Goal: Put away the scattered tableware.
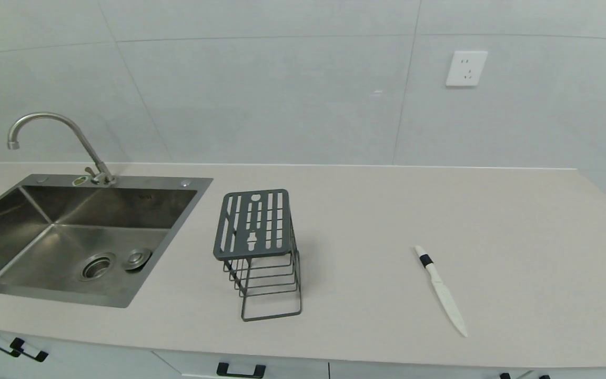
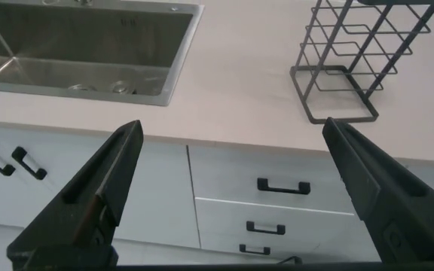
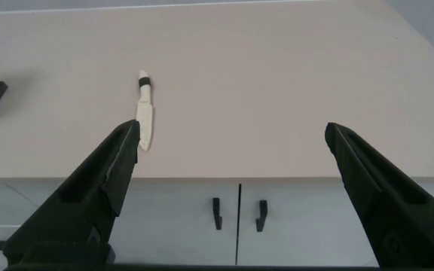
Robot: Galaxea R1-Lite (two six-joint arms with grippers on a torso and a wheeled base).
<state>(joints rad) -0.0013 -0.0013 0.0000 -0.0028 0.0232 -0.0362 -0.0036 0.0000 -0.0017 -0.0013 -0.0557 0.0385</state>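
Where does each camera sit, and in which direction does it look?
Head view: on the robot's head, looking forward and down at the counter with sink, rack and knife.
Left wrist view: on the left wrist, looking past the open left gripper at the counter edge, rack foot and drawers.
Right wrist view: on the right wrist, looking past the open right gripper at the knife.
Shared: head and right wrist views both show the knife.

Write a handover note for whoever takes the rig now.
Left gripper: jaws open, empty, before the counter's front edge, near the rack.
Right gripper: jaws open, empty, before the front edge, facing the knife.
Knife lies flat on the counter, right of the rack, apart from it.
Done: nothing yet. Left: grasp the knife and stow it, probably in the rack.
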